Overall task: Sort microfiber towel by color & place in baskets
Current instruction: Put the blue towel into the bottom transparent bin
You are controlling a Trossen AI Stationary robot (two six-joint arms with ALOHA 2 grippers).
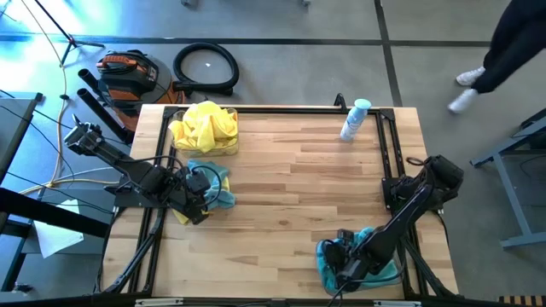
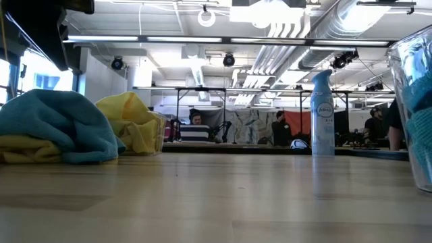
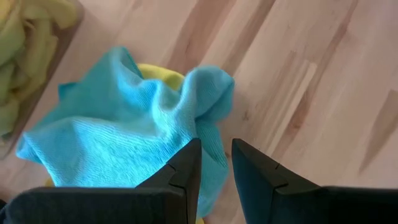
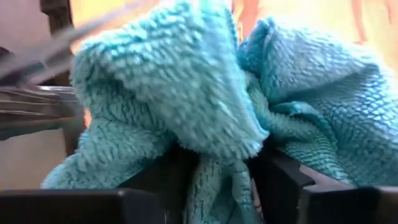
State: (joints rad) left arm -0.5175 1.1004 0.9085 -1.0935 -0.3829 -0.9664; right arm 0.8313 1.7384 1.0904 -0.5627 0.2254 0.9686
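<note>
Two baskets are recorded on the counter (image 1: pixel 299 170): one at the far left corner (image 1: pixel 229 150), heaped with yellow towels (image 1: pixel 203 126), and one at the near right edge (image 1: pixel 394 278), holding teal towels (image 1: pixel 374 239). Left unsorted, as far as can be judged, is a small pile near the left edge: one teal towel (image 1: pixel 223 183) lying over a yellow towel (image 1: pixel 181 215). The left tool (image 3: pixel 214 163) is poised just at the border of that teal towel, fingers (image 3: pixel 186 171) slightly parted, with nothing seen between them. The right tool (image 4: pixel 217 186) is lowered into the teal basket; a teal towel (image 4: pixel 186 93) is draped over and between its fingers, and whether it is gripped or released cannot be told. One spray bottle (image 1: pixel 355 119) stands at the far right, apart from the towels. Sorting is judged nearly complete, with the two piled towels outstanding.
</note>
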